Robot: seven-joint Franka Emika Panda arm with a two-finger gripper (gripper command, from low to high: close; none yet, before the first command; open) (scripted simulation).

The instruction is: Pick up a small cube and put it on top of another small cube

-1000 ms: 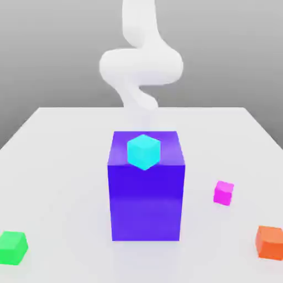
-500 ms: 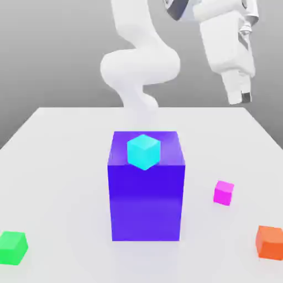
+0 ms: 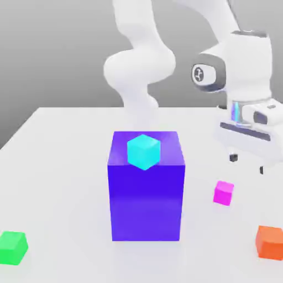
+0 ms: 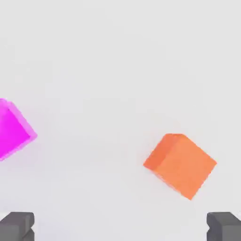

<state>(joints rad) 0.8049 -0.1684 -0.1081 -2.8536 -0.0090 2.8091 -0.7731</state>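
Beside the big blue-violet block (image 3: 146, 188), toward the exterior view's right, the hand (image 3: 247, 164) hangs above the white counter (image 3: 61, 166) with its two dark fingertips spread wide and nothing between them. The small pink cube (image 3: 224, 193) sits on the counter between the block and the hand, slightly nearer the camera than the hand, untouched. That placing suggests an approach in hand: the fingers are parted to straddle a cube, not to carry one. A cyan cube (image 3: 143, 151) rests on top of the block, an orange cube (image 3: 270, 241) lies on the block's right toward the front, and a green cube (image 3: 13, 247) on the block's left front.

From the hand view, both fingertips (image 4: 17, 226) show at the frame's edge, well apart and empty. The small pink cube (image 4: 13, 129) lies off to one side, while the orange cube (image 4: 180, 164) lies nearer the line between the fingers, so the hand probably needs to shift toward the pink one before lowering.
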